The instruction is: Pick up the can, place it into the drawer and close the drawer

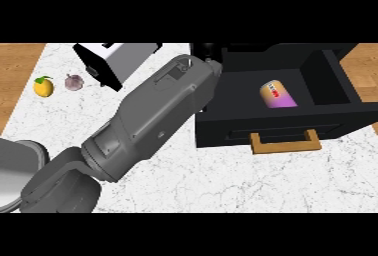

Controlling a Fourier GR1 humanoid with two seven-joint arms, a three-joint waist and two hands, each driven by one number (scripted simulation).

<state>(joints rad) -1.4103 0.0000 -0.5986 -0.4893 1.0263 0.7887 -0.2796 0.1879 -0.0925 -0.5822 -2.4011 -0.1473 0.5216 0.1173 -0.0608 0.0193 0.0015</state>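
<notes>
Can [277, 94] lies on its side inside the open black drawer [336, 75], near the middle of the drawer's floor. Its long axis runs on a diagonal, from up-left to down-right in the head view: the orange end points toward the drawer's far left corner, the purple end toward the drawer's front right. A small red and white label shows on its upper side. Bare drawer floor lies all round the can, more of it on the left of the can than on the right, where the drawer's inner wall stands near.

The drawer is pulled out over the white marble table [244, 180], and its front panel with a tan handle [286, 143] faces the near edge of the table. Open marble spreads in front of the handle and to the left of the drawer.

One grey forearm [151, 122] crosses the table on a slant from the lower left up to the drawer's far left corner. Its hand [207, 51] is mostly hidden there against the dark drawer wall, so whether the fingers are straight or curled cannot be told, nor which arm it is.

Left of the drawer, well apart from it, sit a lemon [44, 86], a garlic bulb [74, 82] and a toaster-like appliance [118, 60] cut off at the top. A grey rounded shape [18, 170] is cut off at the left edge.
</notes>
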